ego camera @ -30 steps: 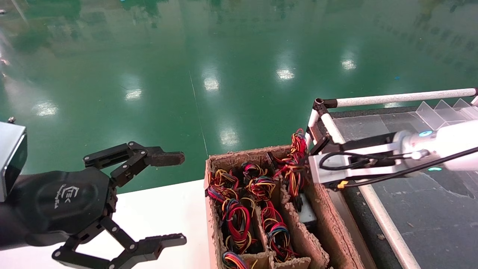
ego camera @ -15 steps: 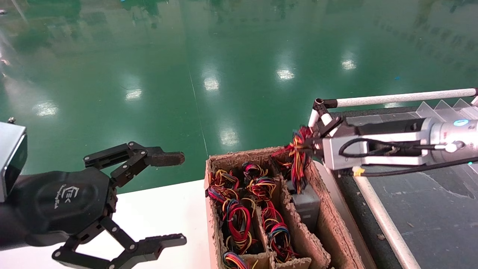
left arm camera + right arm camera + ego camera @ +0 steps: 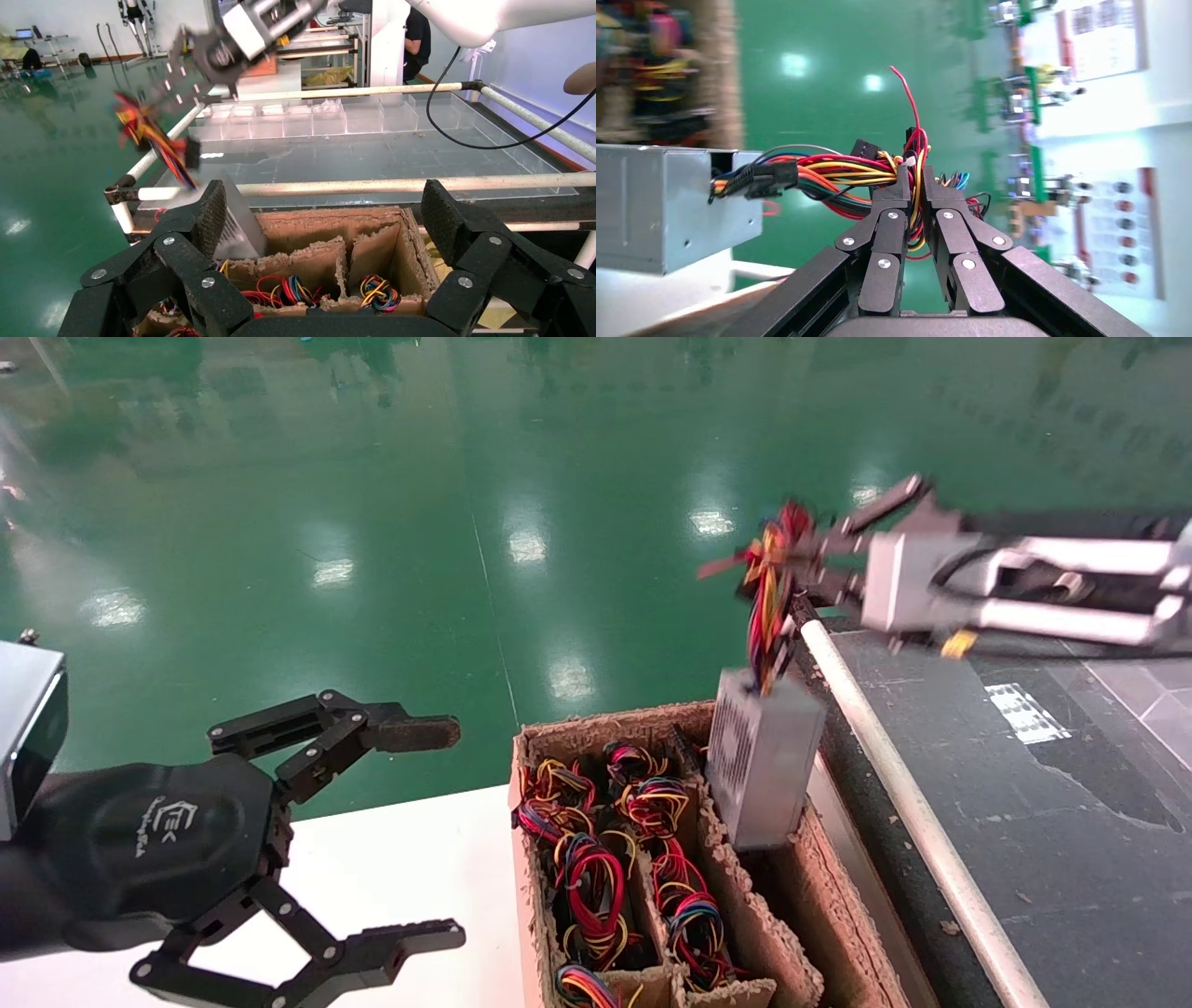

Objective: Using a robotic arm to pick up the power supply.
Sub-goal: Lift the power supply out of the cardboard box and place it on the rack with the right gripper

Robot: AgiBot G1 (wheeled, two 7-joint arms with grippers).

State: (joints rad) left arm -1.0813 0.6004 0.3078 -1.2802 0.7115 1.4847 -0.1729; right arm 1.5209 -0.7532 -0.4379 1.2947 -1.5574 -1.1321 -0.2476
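So the right gripper (image 3: 808,563) has its fingers pinched tight on the wire bundle (image 3: 769,581), not on the box itself, which is why the power supply (image 3: 762,758) just dangles tilted below it, lower end level with the rim of the cardboard box (image 3: 843,905) over its rightmost slot. Makes sense I guess: the units sit snug in narrow cardboard compartments, so the wires on top are the only bit fingers can reach. Risky though, the whole weight hangs off those cables and it could swing or slip. The left gripper (image 3: 433,836) is parked over the white table (image 3: 372,859) beside the box, spread wide and holding nothing
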